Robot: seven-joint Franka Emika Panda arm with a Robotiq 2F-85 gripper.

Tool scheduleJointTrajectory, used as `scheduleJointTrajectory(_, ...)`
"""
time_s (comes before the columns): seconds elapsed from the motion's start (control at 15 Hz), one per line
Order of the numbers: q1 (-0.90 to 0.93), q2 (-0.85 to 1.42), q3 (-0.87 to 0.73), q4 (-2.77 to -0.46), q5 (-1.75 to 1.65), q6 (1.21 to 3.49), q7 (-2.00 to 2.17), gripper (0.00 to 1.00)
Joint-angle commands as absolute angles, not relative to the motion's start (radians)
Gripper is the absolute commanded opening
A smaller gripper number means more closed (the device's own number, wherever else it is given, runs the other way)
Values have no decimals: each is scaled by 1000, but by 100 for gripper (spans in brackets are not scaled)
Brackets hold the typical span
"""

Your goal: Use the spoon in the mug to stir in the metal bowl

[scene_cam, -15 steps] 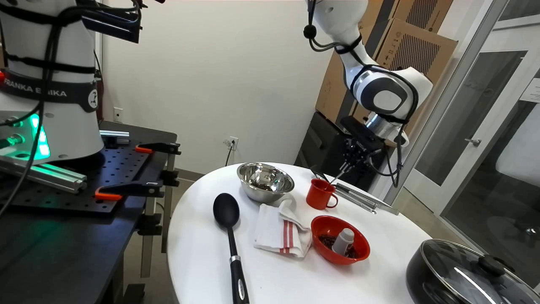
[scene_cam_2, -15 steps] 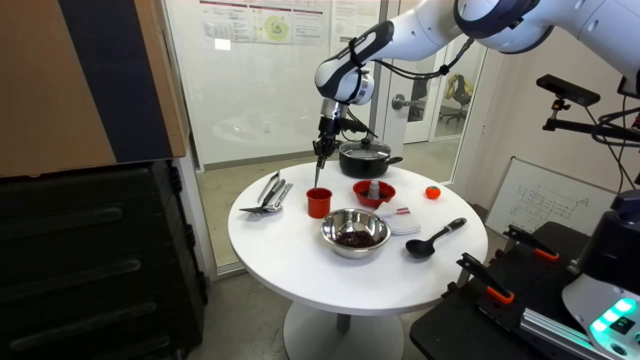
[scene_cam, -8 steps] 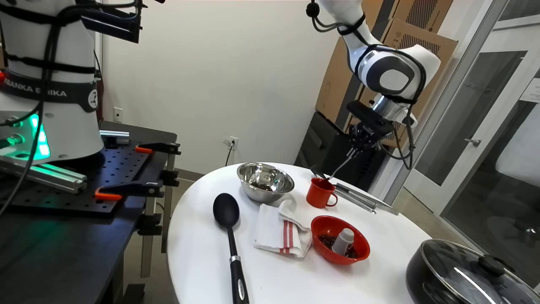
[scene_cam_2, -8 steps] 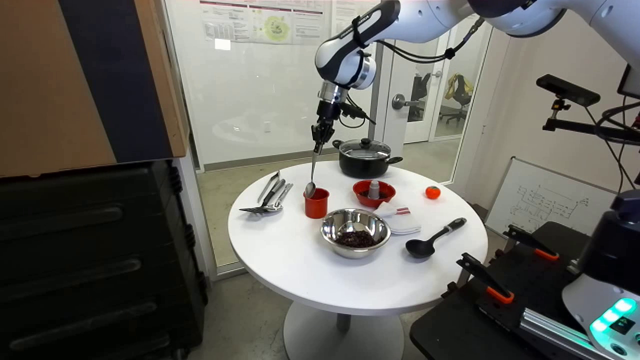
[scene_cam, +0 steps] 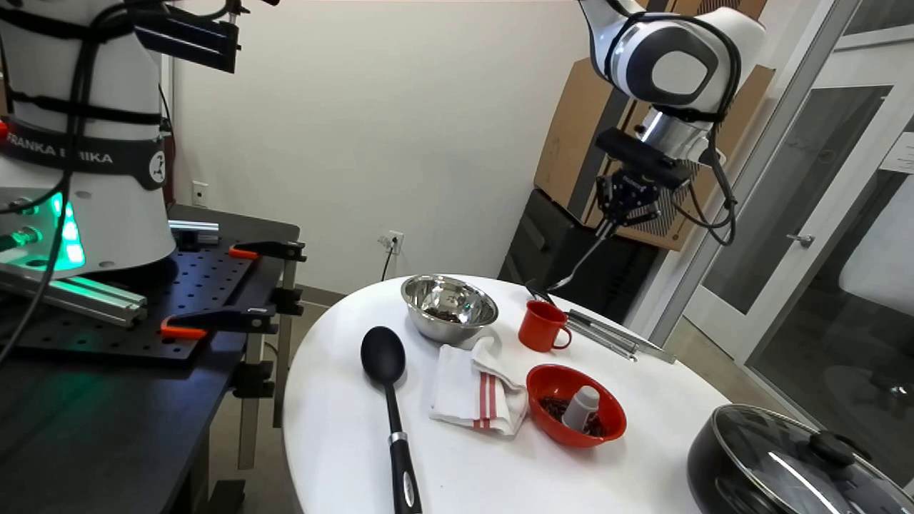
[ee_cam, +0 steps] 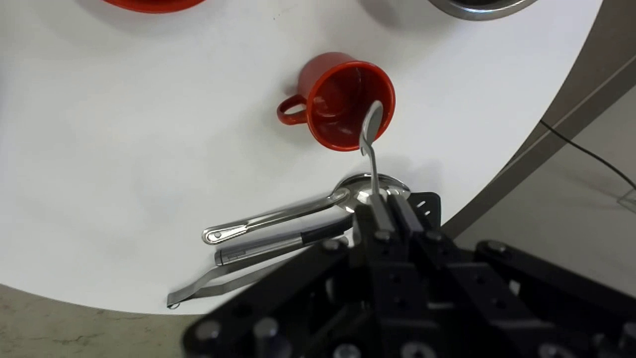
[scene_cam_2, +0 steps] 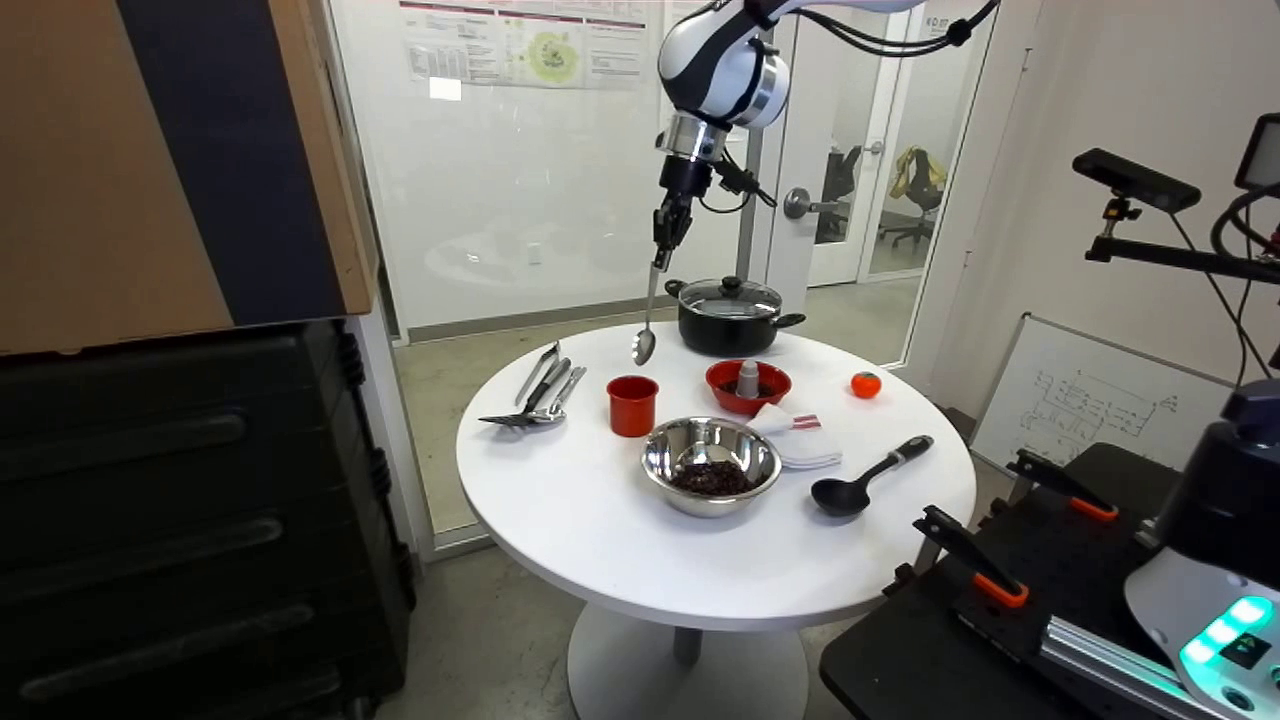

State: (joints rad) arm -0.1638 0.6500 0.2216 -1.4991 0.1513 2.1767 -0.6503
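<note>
1. The gripper (ee_cam: 390,203) has its jaws clenched on the handle of the spoon (ee_cam: 371,124)
2. The spoon is metal and slants head down in the air, above the mug (scene_cam_2: 632,412) and apart from its rim; in the wrist view its head overlaps the mouth, but whether it is straight over it I cannot tell
3. The mug stands upright on the table (scene_cam_2: 580,500), and the wrist view looks into it, onto glossy red inner wall
4. The metal bowl (scene_cam_2: 700,506) stands near the mug; a heap of loose dark bits (scene_cam_2: 712,480) lies at its bottom, with bare shiny wall above
5. The red bowl (scene_cam_2: 742,407) holds dark bits too, and in an exterior view a pale cylinder (scene_cam_2: 748,380) stands upright among them; what the bits are I cannot tell
6. The pot (scene_cam_2: 730,337) is black, with its glass lid (scene_cam_2: 730,297) on; its inside cannot be made out
7. The cloth (scene_cam: 464,385), white with red stripes, lies folded just beside the red bowl
8. The black spoon (scene_cam_2: 842,497) lies near the metal bowl
9. Close together near the mug lie a large spoon (ee_cam: 288,214), a spatula (ee_cam: 325,231) and tongs (ee_cam: 198,286)
10. The tomato (scene_cam_2: 865,386) sits apart from the red bowl
</note>
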Motion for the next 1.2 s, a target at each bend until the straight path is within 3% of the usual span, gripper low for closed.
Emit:
scheduleJointTrajectory(0.0, -198, 492, 227, -1689, 204, 2192, -763, 1)
scheduleJointTrajectory(0.6, -166, 288, 177, -1974, 211, 2205, -947, 1)
scheduleJointTrajectory(0.67, -153, 346, 166, -1896, 204, 2174, -917, 5)
scheduleJointTrajectory(1.07, -145, 313, 155, -1945, 202, 2184, -930, 5)
scheduleJointTrajectory(1.13, -145, 312, 155, -1946, 202, 2185, -931, 1)
